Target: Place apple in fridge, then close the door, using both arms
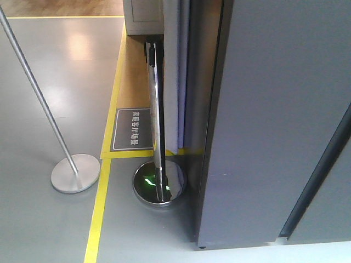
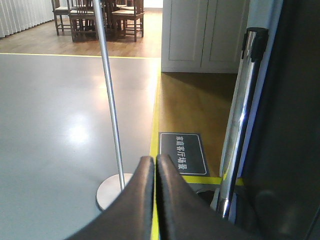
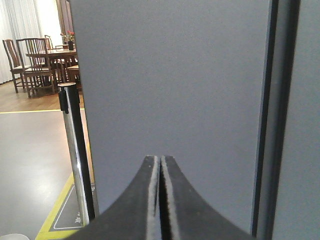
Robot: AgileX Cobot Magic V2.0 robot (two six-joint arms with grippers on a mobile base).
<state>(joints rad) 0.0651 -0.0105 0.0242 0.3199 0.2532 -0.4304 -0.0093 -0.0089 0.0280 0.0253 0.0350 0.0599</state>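
The fridge (image 1: 274, 120) stands upright, long axis vertical, its grey door (image 3: 170, 90) flat against it. The apple is out of sight. Left hand (image 2: 156, 165) and right hand (image 3: 160, 167) both have fingers pressed together, empty. A chrome post (image 1: 156, 115) stands just beside the fridge.

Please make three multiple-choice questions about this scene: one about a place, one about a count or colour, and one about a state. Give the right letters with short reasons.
1. Where does the chrome post stand?
A. beside the grey door panel
B. on the wooden floor among the chairs
C. on top of the floor sign

2. How many round post bases show in the front view?
A. one
B. two
C. four

3. In what state is the left tool?
A. wide open
B. shut, holding nothing
C. shut on an apple

Answers:
1 A: its base sits next to the door.
2 B: a matte base and a chrome base.
3 B: the fingers meet with nothing between them; the right tool looks the same.
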